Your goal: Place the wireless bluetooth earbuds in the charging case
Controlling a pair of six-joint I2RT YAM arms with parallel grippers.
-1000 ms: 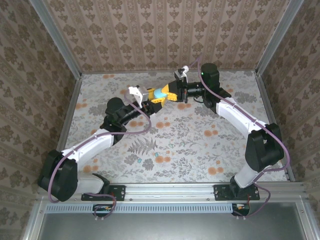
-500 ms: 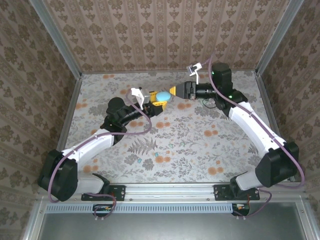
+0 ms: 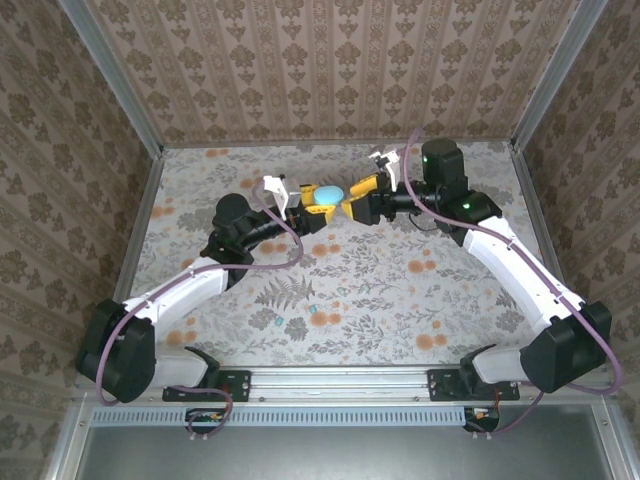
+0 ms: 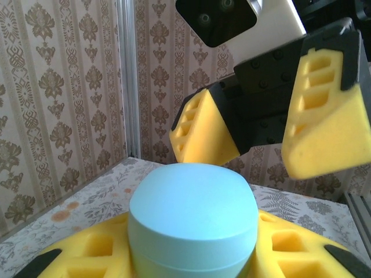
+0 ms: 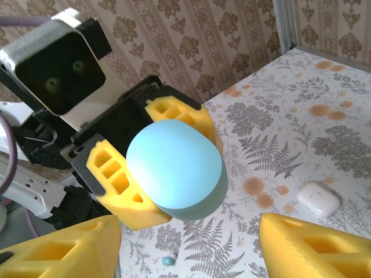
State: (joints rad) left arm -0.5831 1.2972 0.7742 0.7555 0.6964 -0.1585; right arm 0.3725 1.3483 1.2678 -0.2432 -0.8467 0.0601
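Floral table [image 3: 450, 300], both arms reaching to mid-back of it. Left arm [image 3: 190, 285] and right arm [image 3: 520, 275] meet nose to nose above the surface.

Left gripper [image 3: 318, 197] is clenched on the pale blue charging case [image 5: 174, 168], yellow pads on either side, case lifted off the table. The lid looks closed, with a seam visible low on the body in the left wrist view. Right gripper [image 4: 261, 127] is released, jaws spread wide, just in front of the case and not touching it.

A white case [image 5: 318, 198] lies on the table below. A teal earbud [image 5: 167, 260] sits on the table well apart from the held case. A small white bit [image 5: 288, 207] beside the white case is probably another bud, too small to be sure.

Risks:
- The two grippers are very close, so a slight overshoot by the right one would hit the left pads or shove the case.
- The case is smooth and rounded and is held only by foam, so a push or a pry at the lid could squirt it out or twist it in the grip.
- If it drops, it could land on the loose buds and scatter them.
- The lid is shut, so nothing goes in until it opens. A one-sided pull could rotate the case rather than lift the lid.
- The buds are tiny and the jaws wide, so a later pick could pinch off-centre and flick one away.
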